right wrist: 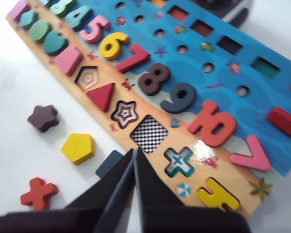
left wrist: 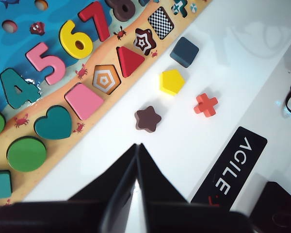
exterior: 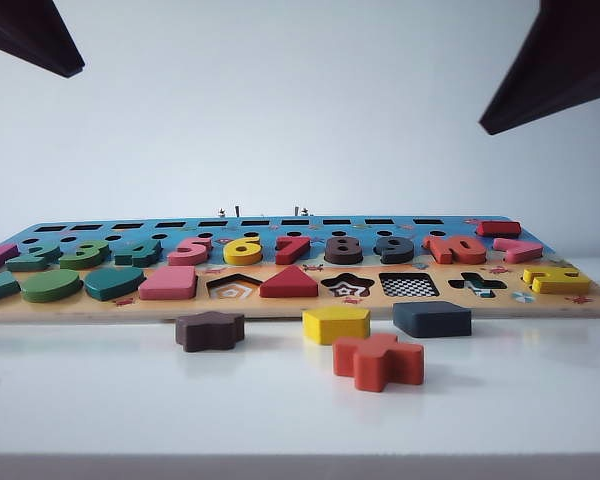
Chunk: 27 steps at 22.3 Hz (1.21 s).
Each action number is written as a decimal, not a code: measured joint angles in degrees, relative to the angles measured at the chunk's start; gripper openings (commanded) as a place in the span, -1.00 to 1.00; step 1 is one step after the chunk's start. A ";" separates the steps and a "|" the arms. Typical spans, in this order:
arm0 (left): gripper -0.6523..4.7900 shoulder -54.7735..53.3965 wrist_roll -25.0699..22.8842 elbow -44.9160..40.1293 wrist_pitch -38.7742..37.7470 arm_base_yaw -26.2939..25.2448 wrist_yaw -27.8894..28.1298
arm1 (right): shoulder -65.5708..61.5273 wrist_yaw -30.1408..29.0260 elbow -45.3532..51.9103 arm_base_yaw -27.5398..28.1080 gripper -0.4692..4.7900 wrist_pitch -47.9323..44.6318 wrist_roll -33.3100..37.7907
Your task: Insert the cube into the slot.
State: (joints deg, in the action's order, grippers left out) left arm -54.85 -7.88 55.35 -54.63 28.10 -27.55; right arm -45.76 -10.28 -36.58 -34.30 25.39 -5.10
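Observation:
The cube (exterior: pixel 432 318) is a flat dark navy block lying on the white table just in front of the puzzle board (exterior: pixel 580 300). Right behind it in the board is the checkered square slot (exterior: pixel 409 285). In the right wrist view my right gripper (right wrist: pixel 135 150) is shut and empty. It is held up well short of the cube (right wrist: pixel 110 165) and the slot, hiding part of the cube from that view. My left gripper (left wrist: pixel 137 145) is shut and empty above bare table, well short of the cube (left wrist: pixel 184 51) and the slot (left wrist: pixel 161 22).
Loose on the table beside the cube lie a yellow pentagon block (exterior: pixel 336 323), a brown star (exterior: pixel 210 329) and an orange cross (exterior: pixel 379 360). The board carries coloured numbers and shapes. Dark arm parts (exterior: pixel 560 60) hang at the upper corners.

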 measured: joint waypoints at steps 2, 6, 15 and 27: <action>-0.70 0.55 0.00 0.00 0.20 0.00 0.00 | 2.16 0.00 1.77 1.31 -0.84 -1.14 2.54; -0.70 1.77 0.00 0.00 1.42 -0.13 0.00 | 6.56 -0.02 4.48 3.56 -0.84 -3.21 6.62; -0.70 5.38 0.00 0.00 8.39 -2.62 0.00 | 17.38 0.04 10.99 8.72 -0.84 -8.46 12.87; -0.70 12.96 -0.02 -2.56 18.45 -17.79 -0.20 | 29.94 2.43 19.06 15.50 -0.84 -9.51 18.91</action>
State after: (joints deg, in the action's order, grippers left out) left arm -41.89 -7.90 52.80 -36.18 10.31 -27.75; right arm -15.81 -7.86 -17.52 -18.81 15.88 13.80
